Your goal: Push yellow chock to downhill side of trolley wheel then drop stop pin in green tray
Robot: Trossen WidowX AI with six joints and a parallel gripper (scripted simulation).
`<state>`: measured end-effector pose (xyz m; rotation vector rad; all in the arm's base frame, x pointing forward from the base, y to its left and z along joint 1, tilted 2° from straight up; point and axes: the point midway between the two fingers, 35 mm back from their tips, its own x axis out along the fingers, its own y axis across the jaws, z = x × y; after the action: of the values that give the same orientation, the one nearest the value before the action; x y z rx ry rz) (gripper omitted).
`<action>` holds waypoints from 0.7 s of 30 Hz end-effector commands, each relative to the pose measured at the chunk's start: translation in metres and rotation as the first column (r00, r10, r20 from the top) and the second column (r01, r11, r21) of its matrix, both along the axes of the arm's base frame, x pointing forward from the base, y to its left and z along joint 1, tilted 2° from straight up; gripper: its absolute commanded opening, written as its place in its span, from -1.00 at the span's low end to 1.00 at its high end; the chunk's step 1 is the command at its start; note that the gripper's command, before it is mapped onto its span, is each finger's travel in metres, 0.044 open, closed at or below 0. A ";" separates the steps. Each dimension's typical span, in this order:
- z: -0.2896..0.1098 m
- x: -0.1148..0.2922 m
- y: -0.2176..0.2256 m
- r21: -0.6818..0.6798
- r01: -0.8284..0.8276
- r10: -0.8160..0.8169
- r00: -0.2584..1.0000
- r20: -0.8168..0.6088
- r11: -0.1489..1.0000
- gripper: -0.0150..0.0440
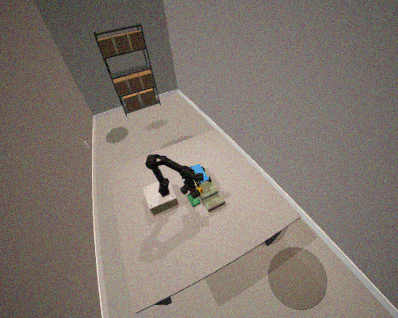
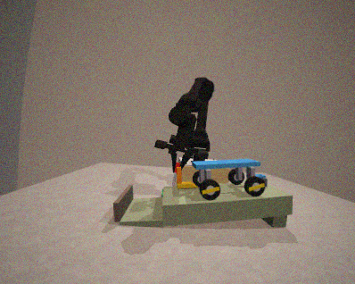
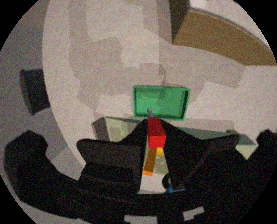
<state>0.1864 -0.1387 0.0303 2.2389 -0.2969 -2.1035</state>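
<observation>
My gripper [image 2: 177, 162] [image 3: 151, 121] [image 1: 192, 190] is shut on the red-headed stop pin [image 2: 177, 166] [image 3: 155, 129] and holds it low at the downhill end of the trolley. The trolley [image 2: 227, 163] [image 1: 199, 172] has a blue deck and black wheels with yellow hubs, and stands on the green ramp [image 2: 229, 206] [image 1: 214, 201]. The yellow chock [image 2: 187, 184] with its orange handle [image 2: 179, 176] sits against the downhill side of the trolley's front wheel [image 2: 210, 189]. The green tray [image 3: 161, 102] [image 1: 192, 200] lies just ahead of the pin in the wrist view.
A brown stop bar [image 2: 123, 203] stands at the foot of the ramp. The arm's pale base block [image 1: 159, 198] sits left of the ramp. A shelf rack with boxes [image 1: 127, 67] stands far back against the wall.
</observation>
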 end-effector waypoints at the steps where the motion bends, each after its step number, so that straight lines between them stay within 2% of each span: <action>1: -0.013 -0.001 -0.005 -0.017 0.006 -0.006 1.000 -0.013 1.000 -0.49; 13: -0.039 -0.003 -0.020 -0.019 0.006 -0.006 1.000 -0.013 1.000 -0.49; 20: -0.038 -0.001 -0.017 -0.019 0.006 -0.006 1.000 -0.013 1.000 0.13; 21: -0.038 -0.001 -0.016 -0.019 0.006 -0.006 1.000 -0.013 1.000 0.15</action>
<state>0.1856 -0.1565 -0.0062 2.2220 -0.3204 -2.1006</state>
